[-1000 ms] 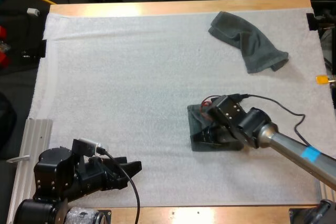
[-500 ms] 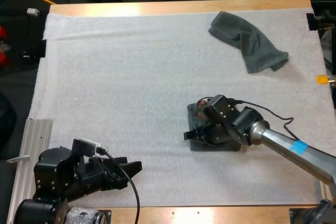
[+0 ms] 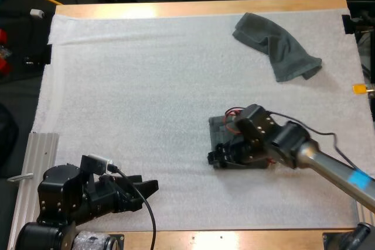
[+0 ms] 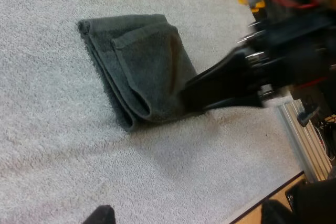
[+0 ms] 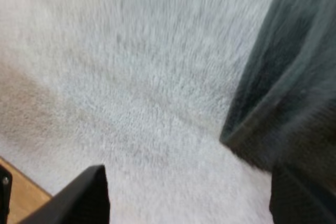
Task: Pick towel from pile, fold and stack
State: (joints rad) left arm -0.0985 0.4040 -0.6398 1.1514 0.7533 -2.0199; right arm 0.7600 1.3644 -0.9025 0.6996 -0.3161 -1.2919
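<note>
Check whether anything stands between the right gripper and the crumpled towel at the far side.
Only the folded towel, lying flat right beside the right gripper, on the side toward the crumpled towel. Beyond it, just bare white mat up to the crumpled towel.

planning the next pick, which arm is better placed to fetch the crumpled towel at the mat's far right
Right. The right end effector is at the folded towel, on the same side as the crumpled towel; the left end effector hovers near-left above the mat, farther off.
</note>
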